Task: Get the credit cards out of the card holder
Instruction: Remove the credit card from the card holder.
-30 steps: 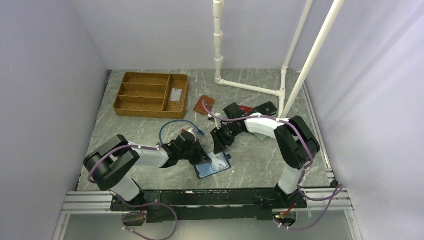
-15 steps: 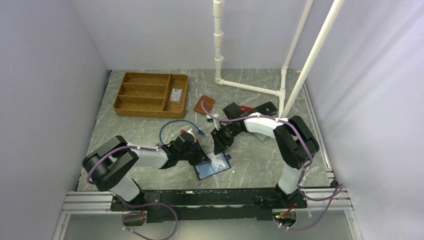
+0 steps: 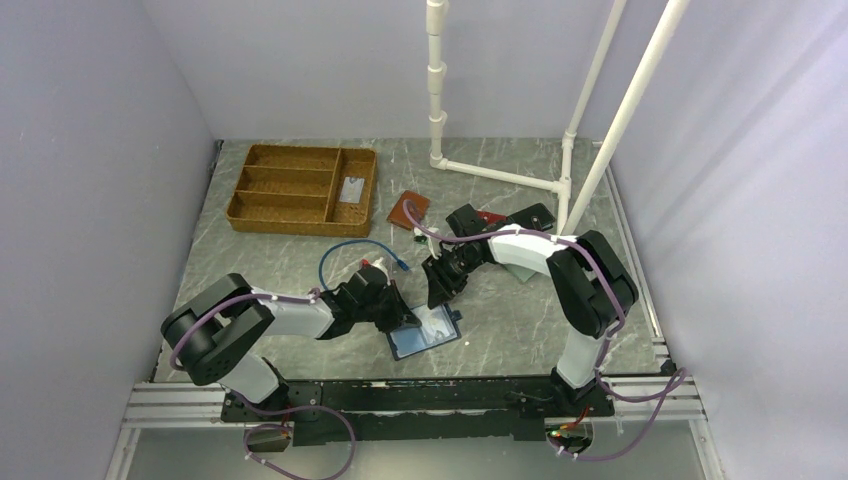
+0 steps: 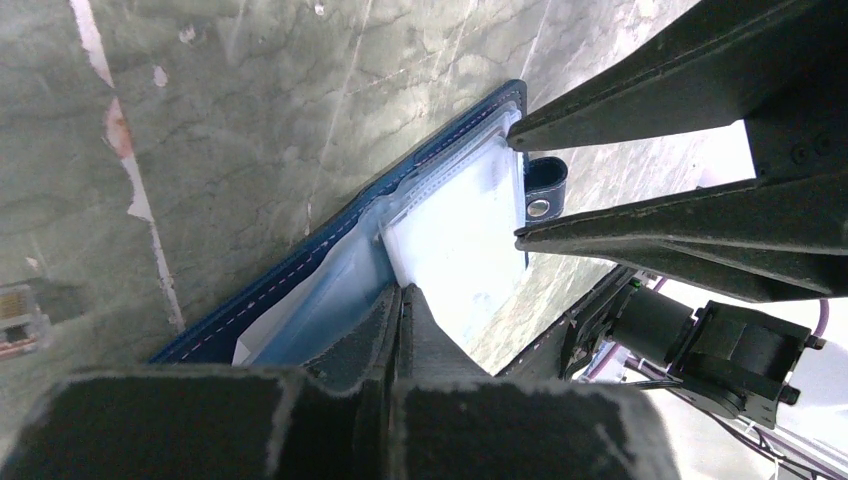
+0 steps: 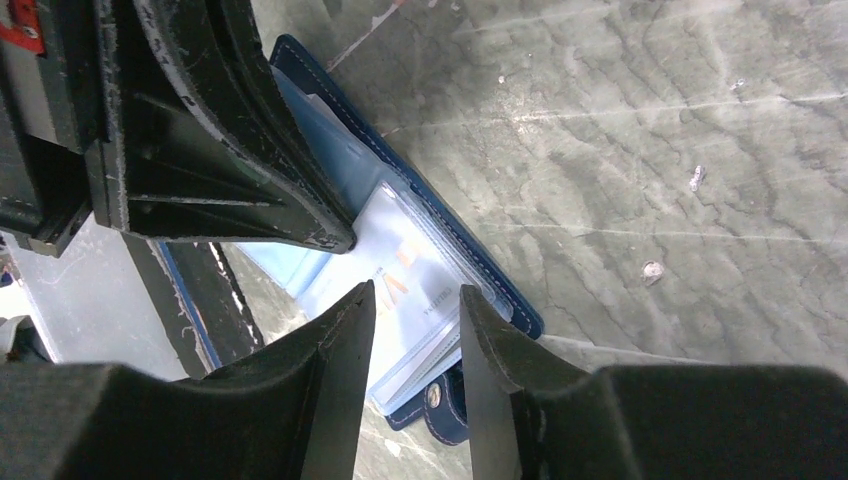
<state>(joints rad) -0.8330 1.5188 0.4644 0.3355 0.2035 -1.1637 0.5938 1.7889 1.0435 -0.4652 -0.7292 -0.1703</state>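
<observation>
The card holder (image 3: 426, 333), a navy bifold, lies open on the table near the front, snap tab (image 5: 445, 405) at its end. Pale credit cards (image 5: 410, 265) sit in its clear sleeves (image 4: 462, 225). My left gripper (image 4: 402, 292) is shut, its tip pressing down on the light blue inside beside the sleeves (image 3: 405, 318). My right gripper (image 5: 415, 300) hovers open just over the sleeved cards, nothing between its fingers (image 3: 437, 292). Another pale card (image 3: 350, 190) lies in the wicker tray.
A wicker divided tray (image 3: 290, 188) stands at the back left. A tan-brown wallet (image 3: 408, 211) and a red wallet (image 3: 490, 217) lie behind the right arm. A blue cable (image 3: 352, 250) loops near the left gripper. White pipes (image 3: 500, 176) rise at the back.
The left arm's elbow has drifted slightly left. Both grippers and the card holder stay where they were.
</observation>
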